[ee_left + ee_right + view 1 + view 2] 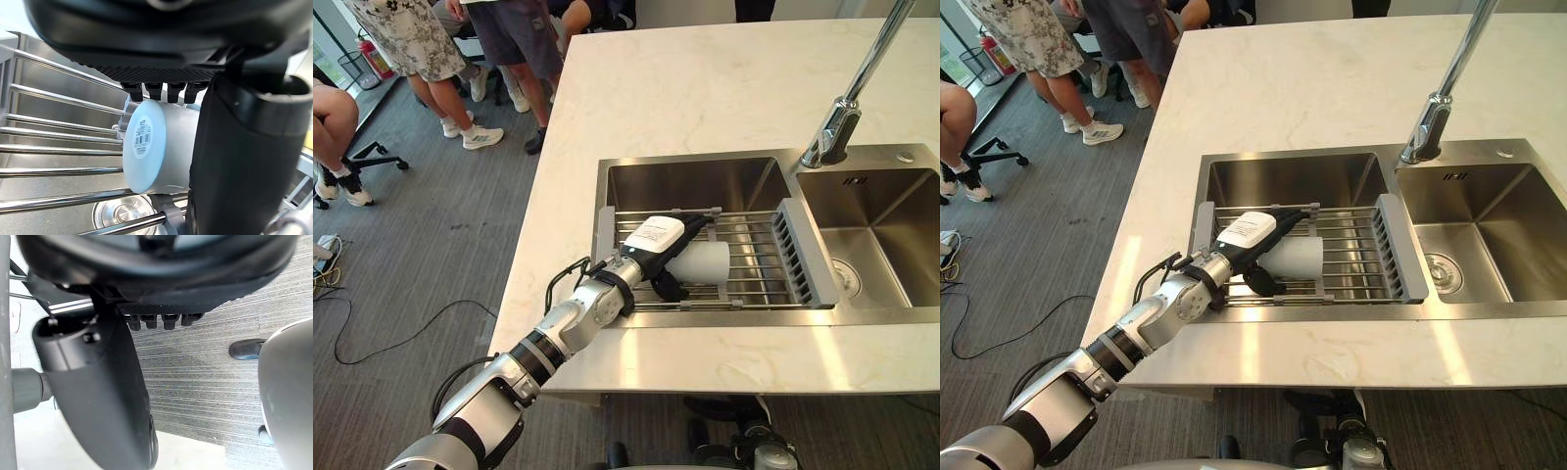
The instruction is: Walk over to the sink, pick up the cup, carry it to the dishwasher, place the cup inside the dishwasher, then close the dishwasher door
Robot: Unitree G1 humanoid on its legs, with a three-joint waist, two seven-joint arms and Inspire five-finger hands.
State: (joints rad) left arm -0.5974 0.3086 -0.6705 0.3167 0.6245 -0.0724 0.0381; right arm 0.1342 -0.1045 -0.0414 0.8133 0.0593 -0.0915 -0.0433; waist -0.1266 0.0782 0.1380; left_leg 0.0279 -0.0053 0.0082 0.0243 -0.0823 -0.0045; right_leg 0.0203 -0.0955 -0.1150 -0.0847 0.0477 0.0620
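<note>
Left hand (656, 245), left eye view: reaches from the near left over a white cup (705, 262) lying on its side on the wire rack (756, 269) across the left sink basin (690, 184). Fingers lie straight along the cup's top and the thumb hangs down its near side, not clamped. Faucet (837, 122) at far right. Left wrist view: the cup's flat base shows between fingers and thumb, resting on the rack bars. Right wrist view: right hand (98, 396) above grey floor (205, 382), fingers spread.
</note>
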